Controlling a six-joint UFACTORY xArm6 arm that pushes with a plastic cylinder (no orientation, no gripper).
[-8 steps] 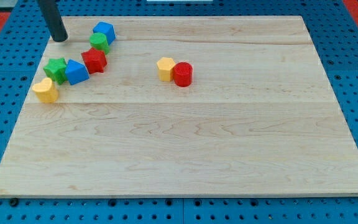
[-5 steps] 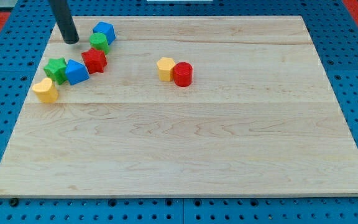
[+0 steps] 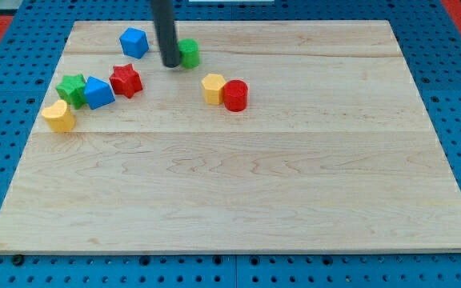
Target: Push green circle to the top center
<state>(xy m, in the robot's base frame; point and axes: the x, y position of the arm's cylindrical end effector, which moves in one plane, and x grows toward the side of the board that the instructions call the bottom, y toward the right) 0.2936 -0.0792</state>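
Note:
The green circle (image 3: 188,53) lies near the view's top, a little left of centre. My tip (image 3: 170,63) rests against its left side; the dark rod rises from there out of the view's top. A blue cube-like block (image 3: 134,42) sits further left, near the top edge.
A red star (image 3: 125,80), a blue block (image 3: 98,92), a green star (image 3: 72,87) and a yellow heart-like block (image 3: 58,116) cluster at the view's left. A yellow block (image 3: 213,87) and a red cylinder (image 3: 235,95) touch below and right of the green circle.
My tip swept right from the top left. It pushed the green circle rightwards away from the blue cube and red star. The red star shifted slightly.

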